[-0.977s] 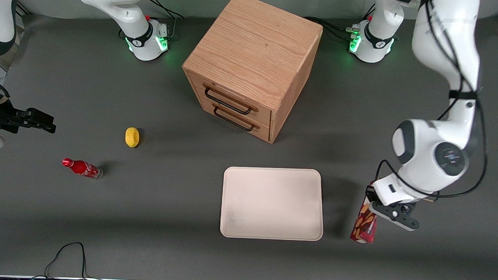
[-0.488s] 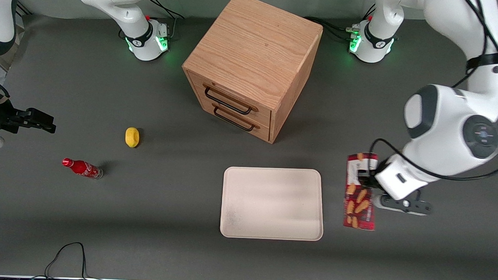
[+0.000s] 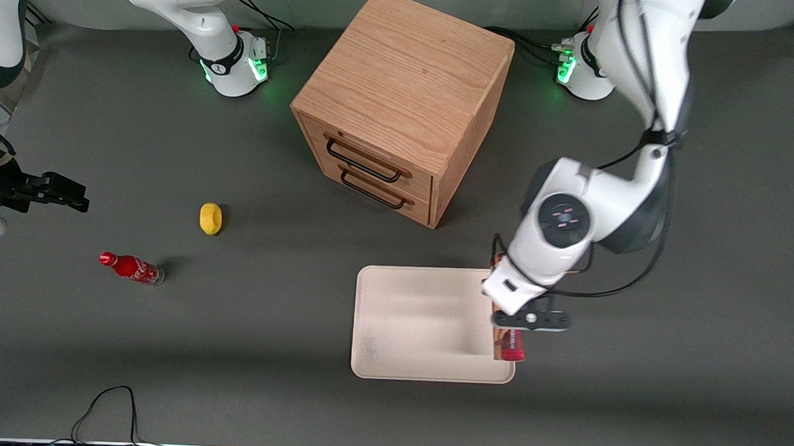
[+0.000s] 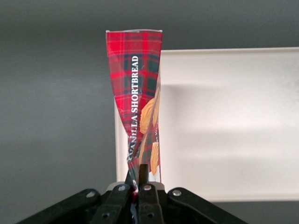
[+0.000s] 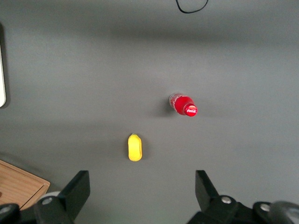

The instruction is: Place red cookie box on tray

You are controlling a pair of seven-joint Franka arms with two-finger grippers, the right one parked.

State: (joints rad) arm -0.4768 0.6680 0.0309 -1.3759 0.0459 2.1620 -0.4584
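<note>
Left arm's black two-finger gripper (image 3: 516, 321) hangs over the edge of the flat cream rectangular tray (image 3: 420, 329) that lies toward the working arm's end of the table. Fingers (image 4: 142, 179) pinched tight on one end of the long, narrow red-plaid cookie box (image 4: 138, 100), lettered "VANILLA SHORTBREAD", tan cookie pictures on its side. Box is held edge-on above the tray's rim; its free end (image 3: 510, 349) shows past the gripper, nearer the front camera, over the tray corner. Whether the box touches the tray cannot be told.

Light oak two-drawer cabinet (image 3: 401, 98) with dark wire handles stands farther from the front camera than the tray. Toward the parked arm's end: small yellow lemon-like object (image 3: 210, 218) and small red soda bottle (image 3: 131, 268) lying on its side, apart from each other on the dark grey tabletop (image 3: 267, 350).
</note>
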